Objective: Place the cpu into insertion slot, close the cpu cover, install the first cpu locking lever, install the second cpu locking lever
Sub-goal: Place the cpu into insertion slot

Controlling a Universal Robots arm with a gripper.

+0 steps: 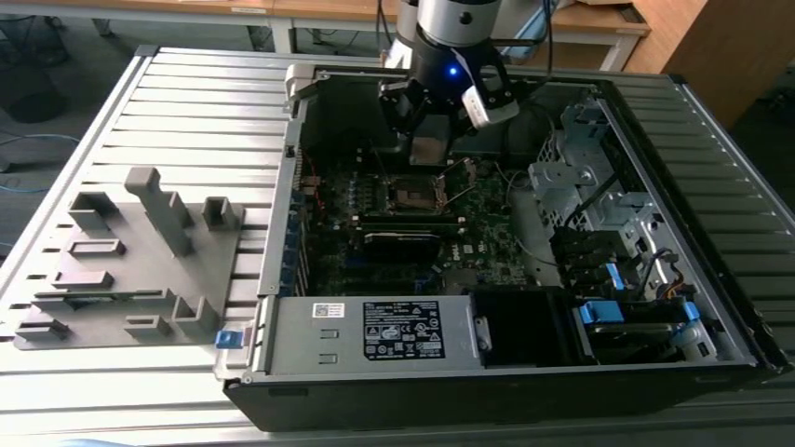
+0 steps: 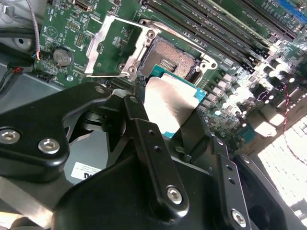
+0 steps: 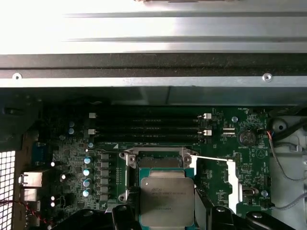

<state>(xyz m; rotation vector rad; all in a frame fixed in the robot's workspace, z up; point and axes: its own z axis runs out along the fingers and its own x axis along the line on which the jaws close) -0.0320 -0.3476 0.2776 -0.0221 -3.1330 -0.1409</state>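
The gripper (image 2: 166, 117) is clamped on the cpu (image 2: 170, 106), its two black fingers (image 2: 138, 125) pressing on opposite edges of the chip so the dull silver lid faces the second wrist view. In the exterior view the gripper (image 1: 429, 142) hangs inside the open computer case (image 1: 522, 391), with the cpu (image 1: 429, 149) above the motherboard and not yet seated. The insertion slot (image 2: 169, 57) lies bare just beyond the chip. In the first wrist view the cpu (image 3: 167, 201) overlaps the near part of the insertion slot (image 3: 160, 162). The cpu cover (image 2: 115, 45) is swung open beside the slot, its square window showing green board through it, so the way down is free. The long black memory slots (image 3: 148, 125) run alongside, and a coin cell battery (image 2: 62, 57) sits beyond the cover. I judge the chip to be light, stiff and thin, with a smooth metal top that would slip under a loose pinch. Its underside contacts and the fine pins in the slot are easily damaged, so the edge hold seen here looks right: bearing on the green border at two opposite sides, keeping the chip level and off the pins until it is square to the slot
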